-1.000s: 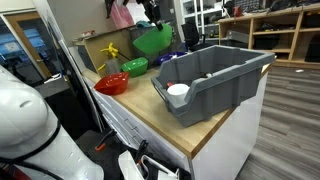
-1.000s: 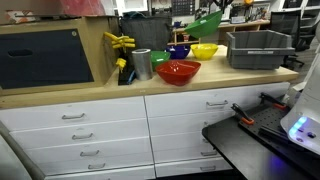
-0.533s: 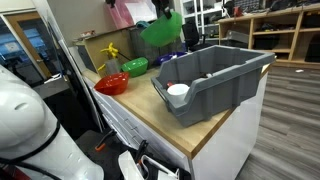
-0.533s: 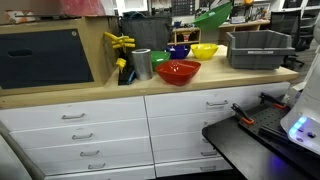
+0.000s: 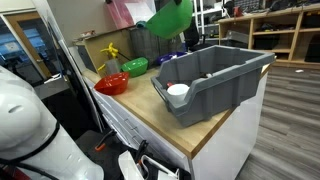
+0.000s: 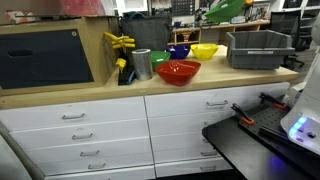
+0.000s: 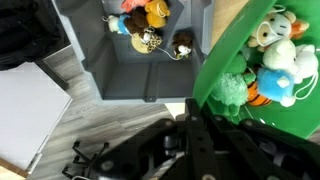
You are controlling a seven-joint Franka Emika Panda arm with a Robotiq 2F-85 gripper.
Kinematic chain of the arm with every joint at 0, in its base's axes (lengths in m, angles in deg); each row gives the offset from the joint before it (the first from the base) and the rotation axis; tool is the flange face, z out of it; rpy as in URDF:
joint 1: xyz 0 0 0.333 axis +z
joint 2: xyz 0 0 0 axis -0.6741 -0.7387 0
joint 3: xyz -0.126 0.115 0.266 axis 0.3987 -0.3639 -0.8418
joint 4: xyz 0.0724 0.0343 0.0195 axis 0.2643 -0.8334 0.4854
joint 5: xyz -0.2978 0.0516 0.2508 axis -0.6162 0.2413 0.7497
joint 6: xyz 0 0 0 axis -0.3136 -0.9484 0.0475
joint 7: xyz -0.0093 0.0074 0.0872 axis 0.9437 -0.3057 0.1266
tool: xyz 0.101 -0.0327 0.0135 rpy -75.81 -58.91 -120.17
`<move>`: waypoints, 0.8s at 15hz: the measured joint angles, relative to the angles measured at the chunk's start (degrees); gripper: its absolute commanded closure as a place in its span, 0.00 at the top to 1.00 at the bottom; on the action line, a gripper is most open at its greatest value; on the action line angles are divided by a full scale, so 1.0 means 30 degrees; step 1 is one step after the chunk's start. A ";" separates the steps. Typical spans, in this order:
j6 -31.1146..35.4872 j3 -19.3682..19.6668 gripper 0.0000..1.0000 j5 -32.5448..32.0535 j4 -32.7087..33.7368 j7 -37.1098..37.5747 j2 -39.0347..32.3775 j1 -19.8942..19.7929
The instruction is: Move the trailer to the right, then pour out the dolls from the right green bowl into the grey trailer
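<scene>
My gripper (image 7: 196,120) is shut on the rim of the right green bowl (image 7: 232,62), with a finger on each side of the wall. The bowl hangs high in the air, tilted, in both exterior views (image 5: 168,17) (image 6: 226,10). It is above the far left end of the grey trailer (image 5: 216,78), which stands on the wooden counter (image 6: 258,48). The dolls (image 7: 272,58), small plush toys in white, blue, green and orange, lie piled inside the bowl. Below the bowl the wrist view shows a grey trailer floor (image 7: 130,70) with several other small plush toys (image 7: 147,18) on it.
A white cup (image 5: 178,92) sits at the trailer's low front lip. On the counter stand a red bowl (image 5: 112,84), a second green bowl (image 5: 135,66), yellow (image 6: 204,50) and blue (image 6: 179,51) bowls, a metal cup (image 6: 141,63) and yellow toys (image 6: 120,42).
The green bowl has risen and moved toward the trailer over the last second, still held. The things on the counter have not moved.
</scene>
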 measured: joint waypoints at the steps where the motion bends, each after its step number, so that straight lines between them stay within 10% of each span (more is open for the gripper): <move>1: -0.0171 0.0133 0.01 -0.0028 0.0080 -0.0252 0.0156 -0.0179; 12: -0.0930 0.1256 0.01 -0.2216 0.0481 -0.2195 0.1029 -0.1991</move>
